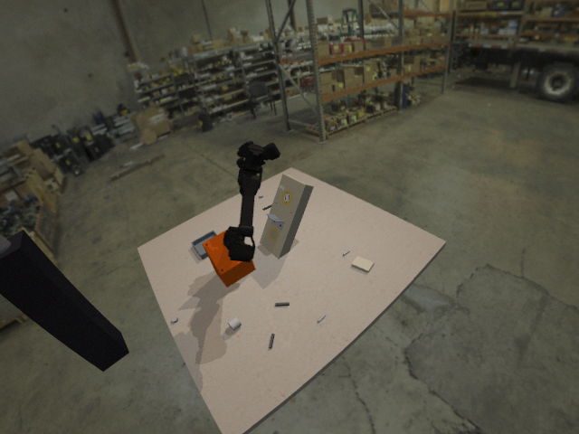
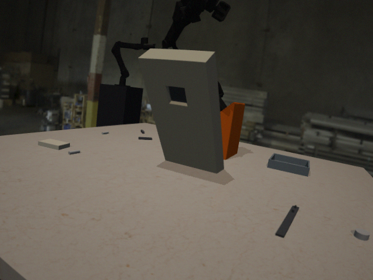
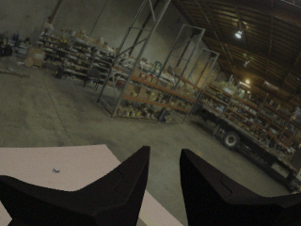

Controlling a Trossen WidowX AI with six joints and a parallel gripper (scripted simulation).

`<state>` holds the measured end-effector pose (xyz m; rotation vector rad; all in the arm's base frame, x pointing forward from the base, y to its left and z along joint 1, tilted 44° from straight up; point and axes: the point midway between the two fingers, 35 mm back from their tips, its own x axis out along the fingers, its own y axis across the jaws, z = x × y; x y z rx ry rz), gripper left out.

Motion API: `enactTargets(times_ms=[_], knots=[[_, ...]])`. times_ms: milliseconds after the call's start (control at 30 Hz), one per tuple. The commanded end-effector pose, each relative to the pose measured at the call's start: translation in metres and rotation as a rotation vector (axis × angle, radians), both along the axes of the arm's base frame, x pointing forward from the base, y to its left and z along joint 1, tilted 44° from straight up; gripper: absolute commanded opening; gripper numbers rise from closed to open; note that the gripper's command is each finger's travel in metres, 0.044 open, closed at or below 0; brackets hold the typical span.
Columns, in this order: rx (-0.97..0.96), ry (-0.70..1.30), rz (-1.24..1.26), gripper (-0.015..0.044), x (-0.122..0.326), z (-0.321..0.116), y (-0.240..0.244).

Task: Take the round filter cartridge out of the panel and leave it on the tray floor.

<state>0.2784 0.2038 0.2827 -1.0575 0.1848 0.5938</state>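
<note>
The beige service panel point(image 1: 298, 219) point(image 2: 189, 132) leans upright on the table. The round cartridge point(image 1: 287, 197) shows in the top view inside the upper yellow ring, pale with dark slots; its exact depth is too small to tell. A grey bracket point(image 1: 276, 220) sits lower on the panel's face. The blue-grey tray point(image 1: 197, 250) point(image 2: 287, 167) stands on the table and looks empty in the exterior view. My gripper point(image 3: 165, 153) point(image 2: 221, 11) is high above the panel's top, its fingers a narrow gap apart with nothing between them. It touches neither panel nor tray.
An orange block point(image 1: 219, 261) point(image 2: 233, 129) stands between tray and panel, close to the arm's base. A flat beige block point(image 1: 362, 264) point(image 2: 54, 143), a pale cylinder point(image 1: 233, 324), dark bars point(image 1: 281, 304) point(image 2: 287, 221) and a grey disc point(image 2: 361, 234) point(image 3: 55, 170) lie on the table.
</note>
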Motion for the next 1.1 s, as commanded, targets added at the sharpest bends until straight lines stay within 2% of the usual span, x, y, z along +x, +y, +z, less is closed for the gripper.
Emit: enactTargets(times_ms=[0,200,400,1067], knots=[[-0.047,0.056,-0.171,0.0094,0.013,-0.045,-0.02],[-0.142,0.089,-0.538,0.0094,0.023,-0.124,-0.078],[-0.255,0.027,-0.858,0.0094,0.005,-0.178,-0.142],[-0.267,0.022,-0.892,0.0094,0.014,-0.191,-0.156]])
